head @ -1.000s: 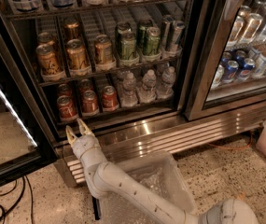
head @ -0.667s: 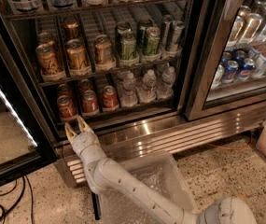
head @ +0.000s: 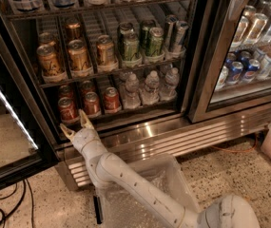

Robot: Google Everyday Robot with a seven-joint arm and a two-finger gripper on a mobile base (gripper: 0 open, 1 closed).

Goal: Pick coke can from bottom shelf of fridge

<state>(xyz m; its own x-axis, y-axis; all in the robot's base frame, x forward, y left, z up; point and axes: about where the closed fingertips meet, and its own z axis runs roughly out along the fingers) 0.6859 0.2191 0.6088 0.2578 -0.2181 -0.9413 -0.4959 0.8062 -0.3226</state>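
The fridge (head: pixel 199 56) stands open with wire racks of drinks. On the bottom shelf (head: pixel 125 112) several red coke cans stand at the left: one at the front left (head: pixel 67 110), one beside it (head: pixel 91 104), one further right (head: pixel 111 100), more behind. My gripper (head: pixel 75 124) is open, its two pale fingers spread, just below and in front of the shelf's front edge, under the left and middle red cans. It holds nothing.
Clear water bottles (head: pixel 150 87) stand right of the red cans. Gold-orange cans (head: pixel 78 55) and green cans (head: pixel 130 46) fill the rack above. The ribbed steel base (head: pixel 182 134) lies below. A clear plastic bin (head: pixel 149 194) sits on the floor. The open door (head: pixel 6 108) is at left.
My gripper has risen slightly and edged closer to the bottom shelf's front edge, still open.
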